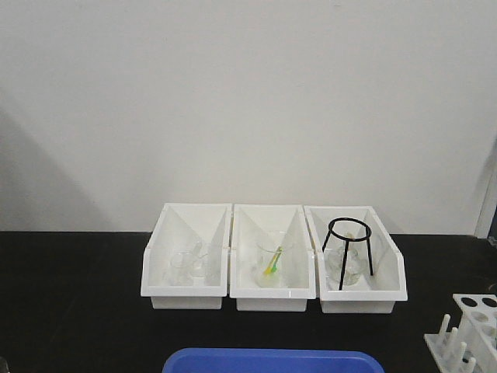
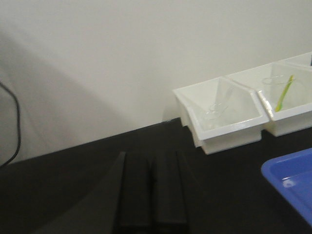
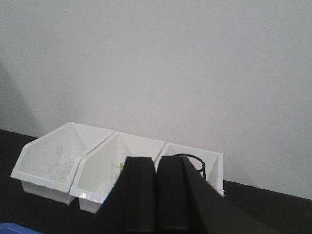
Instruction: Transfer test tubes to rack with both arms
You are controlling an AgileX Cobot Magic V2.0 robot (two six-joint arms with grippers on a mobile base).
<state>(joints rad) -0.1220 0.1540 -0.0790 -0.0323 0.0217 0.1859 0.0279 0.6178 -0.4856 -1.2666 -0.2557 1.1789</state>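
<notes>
The white rack (image 1: 466,309) stands at the table's front right corner, pegs along its left side, cut off by the frame edge. I cannot pick out any test tubes; only blurred clear glassware (image 1: 186,266) shows in the left bin. Neither arm appears in the front view. My left gripper (image 2: 152,158) is shut with its fingers pressed together and nothing between them, low over the black table to the left of the bins. In the right wrist view, my right gripper (image 3: 156,161) is also shut and empty, its fingers standing in front of the middle and right bins.
Three white open-fronted bins sit side by side against the wall: left (image 1: 185,294), middle (image 1: 272,297) with a beaker and a yellow-green stick (image 1: 272,264), right (image 1: 361,301) with a black ring stand (image 1: 349,227). A blue tray (image 1: 272,362) lies at the front edge.
</notes>
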